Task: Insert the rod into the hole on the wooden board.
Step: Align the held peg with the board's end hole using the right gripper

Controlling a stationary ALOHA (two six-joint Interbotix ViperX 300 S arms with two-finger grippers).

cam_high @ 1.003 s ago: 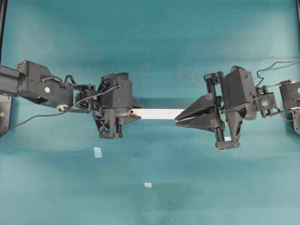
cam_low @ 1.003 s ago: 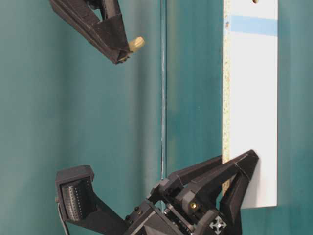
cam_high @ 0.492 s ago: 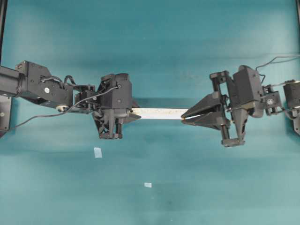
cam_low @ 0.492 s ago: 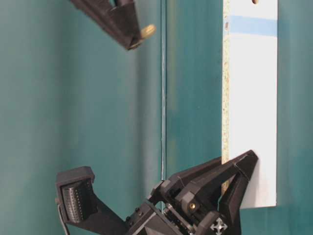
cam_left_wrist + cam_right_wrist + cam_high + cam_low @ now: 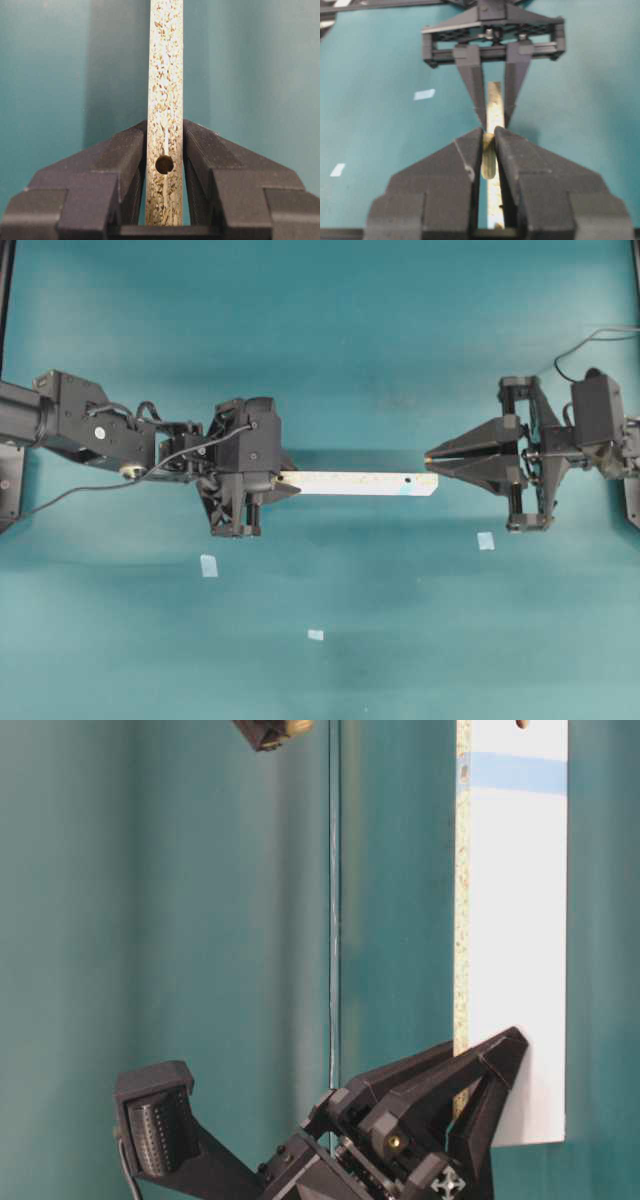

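Running left to right in the overhead view, the wooden board (image 5: 357, 483) has its long axis horizontal, its left end clamped in the left gripper (image 5: 284, 481), and its free right end carrying the hole (image 5: 408, 480) with a light-blue mark beside it. The right gripper (image 5: 430, 456) sits just off that free end, apart from the board, its fingers drawn together to a point; the rod is too small to make out here. Three pale tape squares (image 5: 208, 565) lie on the teal table (image 5: 330, 340). In the table-level view the board (image 5: 515, 920) stands as a tall strip, and the rod (image 5: 296, 726) peeks from the right gripper's tip at the top edge. The left wrist view shows the fingers (image 5: 122, 160) pressed against both sides of the speckled board (image 5: 165, 75), an unmarked hole (image 5: 164, 164) between them. The right wrist view shows the rod (image 5: 488, 156) pinched upright between closed fingers (image 5: 462, 155), in line with the board's (image 5: 494, 102) length.
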